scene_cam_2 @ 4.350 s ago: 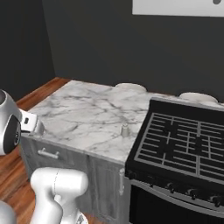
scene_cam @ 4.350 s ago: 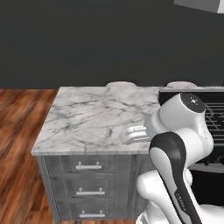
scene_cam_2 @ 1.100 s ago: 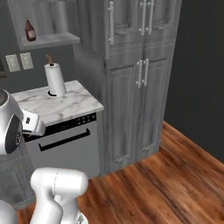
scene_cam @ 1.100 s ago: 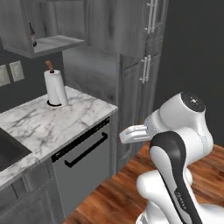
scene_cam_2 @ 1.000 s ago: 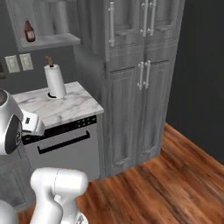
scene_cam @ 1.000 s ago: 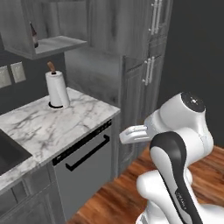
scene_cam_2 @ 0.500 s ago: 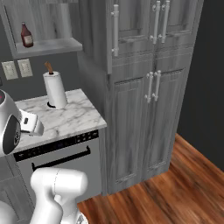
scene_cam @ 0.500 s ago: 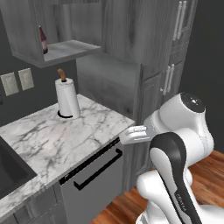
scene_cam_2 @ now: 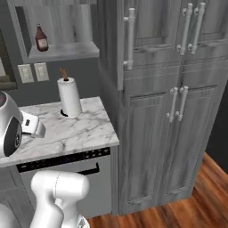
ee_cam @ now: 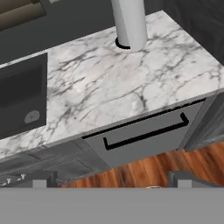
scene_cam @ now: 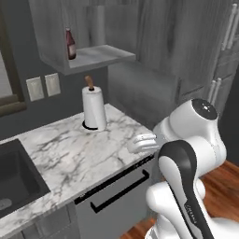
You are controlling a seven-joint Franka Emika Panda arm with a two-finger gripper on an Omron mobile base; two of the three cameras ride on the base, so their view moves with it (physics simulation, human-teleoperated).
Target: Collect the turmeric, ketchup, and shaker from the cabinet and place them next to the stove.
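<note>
Black sink (scene_cam: 18, 177) far left in marble counter (scene_cam: 60, 154). Ketchup (scene_cam: 70, 44) upright on open cabinet (scene_cam: 93, 58) shelf, above paper-towel roll (scene_cam: 94, 109). Jaws (ee_cam: 109, 178) spread wide, empty, in mid-air.

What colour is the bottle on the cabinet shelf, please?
Dark red; the ketchup shows best in the right base view.

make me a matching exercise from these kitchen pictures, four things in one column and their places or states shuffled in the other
Things:
1. ketchup
2. paper towel roll
3. sink
4. gripper

Places or states:
A. sunk into the marble counter at its left end
B. standing on the open cabinet shelf
C. jaws open, holding nothing
D. upright on the counter near the back wall

Pairs: 1-B, 2-D, 3-A, 4-C
</note>
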